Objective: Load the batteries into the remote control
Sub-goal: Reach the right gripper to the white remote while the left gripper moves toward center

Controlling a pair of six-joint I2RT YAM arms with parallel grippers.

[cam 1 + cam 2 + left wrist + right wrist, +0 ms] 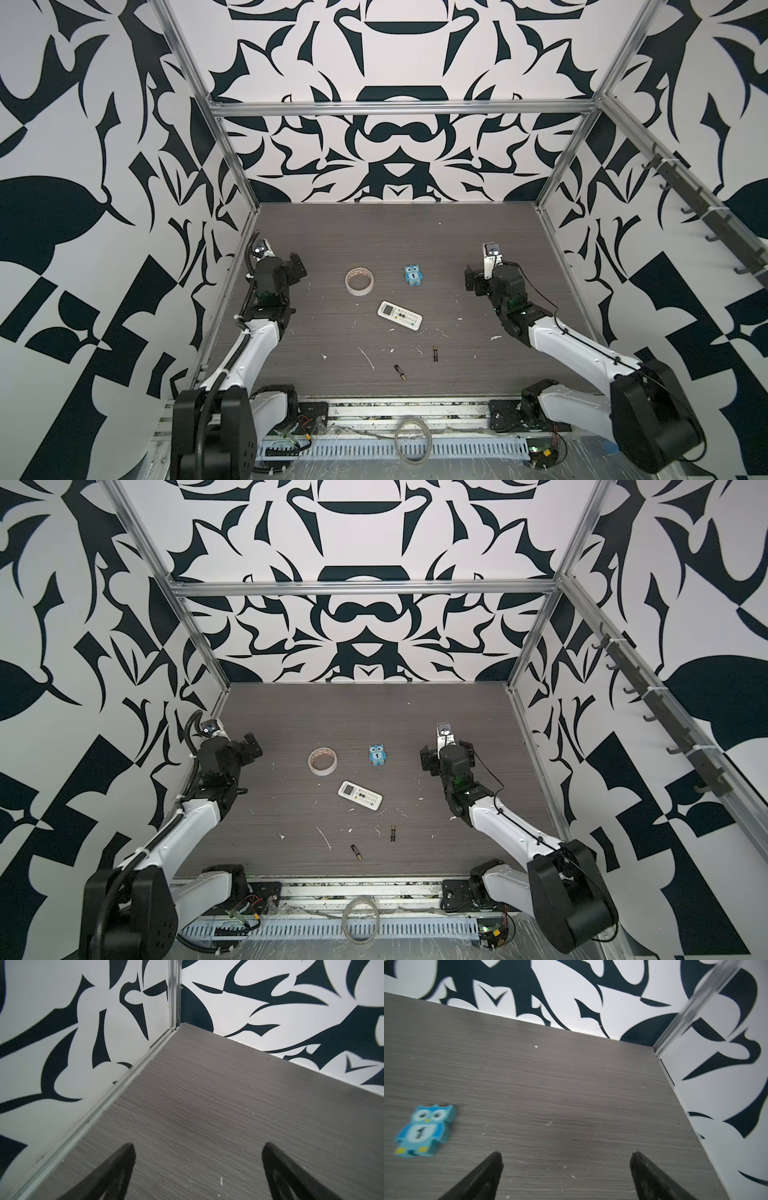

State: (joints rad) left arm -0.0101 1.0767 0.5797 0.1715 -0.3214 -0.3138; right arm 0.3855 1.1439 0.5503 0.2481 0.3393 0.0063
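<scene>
The white remote control (400, 315) (360, 795) lies face up and slightly askew in the middle of the grey table. Closer to the front edge, the batteries lie loose on the table: one (401, 372) (356, 851) and the other (435, 354) (392, 833) a little right of it. My left gripper (296, 268) (198, 1145) hovers at the left side near the wall, open and empty over bare table. At the right side my right gripper (478, 278) (566, 1155) is also open and empty. Both are well away from the remote and the batteries.
A blue owl figure (412, 275) (425, 1131) and a tape roll (360, 281) lie behind the remote. Patterned walls with metal rails enclose the table on three sides. Small white flecks dot the surface. A cable loop (411, 440) lies by the front rail.
</scene>
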